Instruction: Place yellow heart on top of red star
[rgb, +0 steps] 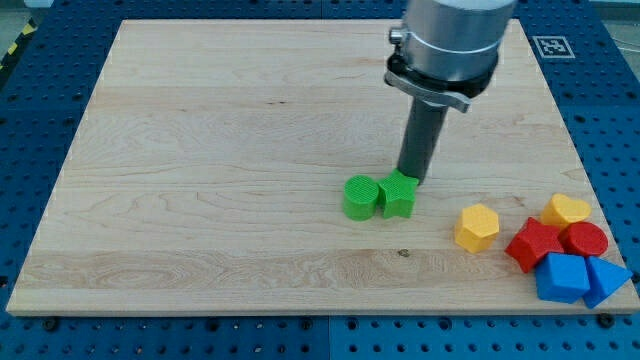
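My tip (408, 180) sits hidden behind green star (399, 195).

Heart (566, 210) just above star (532, 244), at board's (200, 150) lower right.

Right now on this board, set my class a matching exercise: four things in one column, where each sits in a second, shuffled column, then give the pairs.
Things
1. yellow heart
2. green star
3. yellow hexagon
4. my tip

Places
A. standing alone, at the view's left of the red star
B. against the green cylinder, on its right in the view
C. at the green star's upper edge
D. just above the red blocks, far right

Pairs: 1-D, 2-B, 3-A, 4-C
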